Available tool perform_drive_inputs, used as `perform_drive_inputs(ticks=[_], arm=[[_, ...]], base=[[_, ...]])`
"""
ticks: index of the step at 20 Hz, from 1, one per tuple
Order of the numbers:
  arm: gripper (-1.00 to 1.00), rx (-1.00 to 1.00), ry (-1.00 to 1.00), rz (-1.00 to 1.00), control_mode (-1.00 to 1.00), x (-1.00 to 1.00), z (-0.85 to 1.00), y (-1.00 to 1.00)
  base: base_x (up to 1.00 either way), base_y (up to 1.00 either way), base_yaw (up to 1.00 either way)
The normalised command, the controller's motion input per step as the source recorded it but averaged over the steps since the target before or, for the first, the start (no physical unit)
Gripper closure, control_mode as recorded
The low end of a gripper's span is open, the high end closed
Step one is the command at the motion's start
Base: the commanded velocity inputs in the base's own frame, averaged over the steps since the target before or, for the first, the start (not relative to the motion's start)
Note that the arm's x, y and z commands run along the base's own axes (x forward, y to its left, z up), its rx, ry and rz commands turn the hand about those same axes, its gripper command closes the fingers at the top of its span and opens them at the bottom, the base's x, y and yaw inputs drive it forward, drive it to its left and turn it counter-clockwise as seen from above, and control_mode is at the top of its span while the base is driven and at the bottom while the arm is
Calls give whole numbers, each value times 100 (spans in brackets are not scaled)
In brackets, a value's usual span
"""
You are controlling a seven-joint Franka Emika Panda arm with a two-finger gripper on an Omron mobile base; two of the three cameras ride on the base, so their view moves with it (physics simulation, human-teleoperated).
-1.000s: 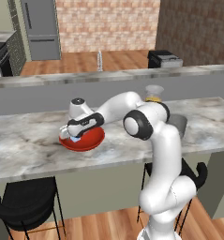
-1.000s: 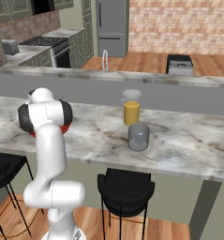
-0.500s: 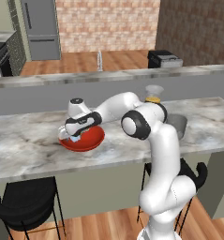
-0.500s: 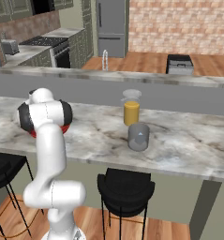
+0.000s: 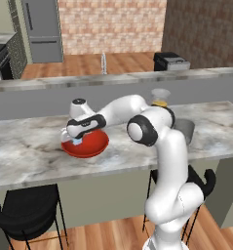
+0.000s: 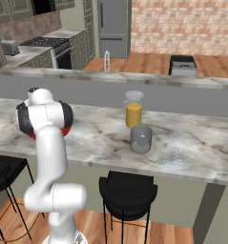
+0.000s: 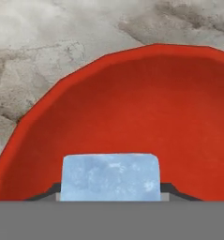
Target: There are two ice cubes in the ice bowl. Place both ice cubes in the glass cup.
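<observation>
The red ice bowl (image 5: 91, 145) sits on the marble counter, left of the arm's elbow. My gripper (image 5: 78, 141) reaches down into its left side. In the hand view, a pale-blue ice cube (image 7: 110, 174) sits squarely between the two dark fingertips (image 7: 50, 191), low over the ice bowl's (image 7: 146, 108) red inside, and the gripper (image 7: 111, 191) is shut on it. The ice cube (image 5: 79, 142) also shows as a pale spot under the hand. The glass cup (image 6: 140, 138) stands upright farther right on the counter, well apart from the ice bowl (image 6: 66, 130), and is partly behind the arm (image 5: 187, 129).
A taller glass with orange liquid (image 6: 133, 110) stands just behind the glass cup. A raised grey ledge (image 5: 113, 83) runs along the back of the counter. Black stools (image 6: 127, 190) stand below the counter's front edge.
The fingers have closed onto the ice cube inside the bowl. The arm and hand have stayed in about the same place over the bowl.
</observation>
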Motion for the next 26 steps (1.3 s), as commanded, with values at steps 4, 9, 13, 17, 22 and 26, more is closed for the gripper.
perform_drive_inputs(ticks=[4, 9, 13, 17, 22, 26], arm=[[100, 0, -10, -8, -100, -67, 88, -12], [100, 0, -3, -15, -100, -84, 93, -41], [100, 0, 0, -20, -100, -61, 77, -42], [100, 0, 0, -19, -100, -76, 61, -57], [100, 0, 5, -19, -100, -63, 45, -51], [100, 0, 7, -19, -100, -49, 22, -65]], base=[[0, 0, 0], [0, 0, 0], [0, 0, 0], [0, 0, 0], [0, 0, 0], [0, 0, 0]])
